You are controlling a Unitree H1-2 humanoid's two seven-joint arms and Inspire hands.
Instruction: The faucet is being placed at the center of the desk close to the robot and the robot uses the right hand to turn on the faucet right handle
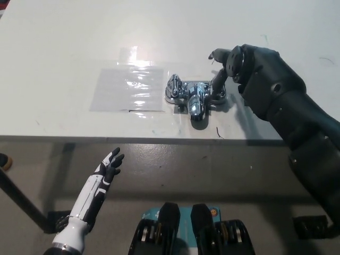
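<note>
A chrome faucet point(195, 96) stands near the front edge of the white desk point(64, 42), its spout pointing toward me. My black right hand point(234, 64) hovers over the faucet's right handle point(219, 93); one finger reaches down to the handle and seems to touch it, and the other fingers are spread. The left handle point(173, 86) stands free. My white left hand point(106, 172) rests below the desk edge at the lower left, its fingers apart and holding nothing.
A clear plastic sheet point(127, 87) lies taped flat on the desk just left of the faucet. The desk's front edge point(133, 138) runs across the middle of the view, with grey floor below it.
</note>
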